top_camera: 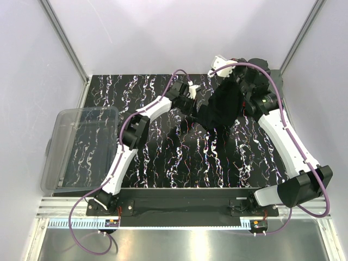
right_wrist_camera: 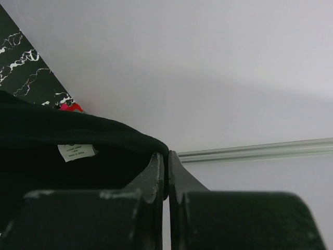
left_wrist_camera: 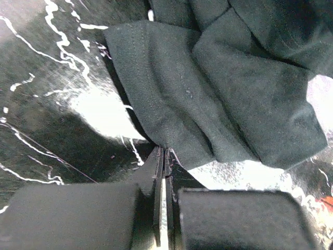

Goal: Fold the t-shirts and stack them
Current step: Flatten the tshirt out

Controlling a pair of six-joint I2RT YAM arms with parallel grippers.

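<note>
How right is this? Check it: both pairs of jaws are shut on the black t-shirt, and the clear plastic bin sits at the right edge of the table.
One point is wrong: the clear plastic bin sits at the left edge of the table, not the right; the top external view shows it. Both pairs of jaws are indeed shut on the black t-shirt.

From above, the hanging black t-shirt (top_camera: 222, 106) covers the fingers of my right gripper (right_wrist_camera: 166, 155), and its lower edge melts into the dark table (top_camera: 163, 157). On the right wrist view the neck tag (right_wrist_camera: 76, 152) print is too small to read. A red scrap (right_wrist_camera: 70, 107) peeks past the cloth, unidentifiable. The left wrist view crops the shirt at top and right.
</note>
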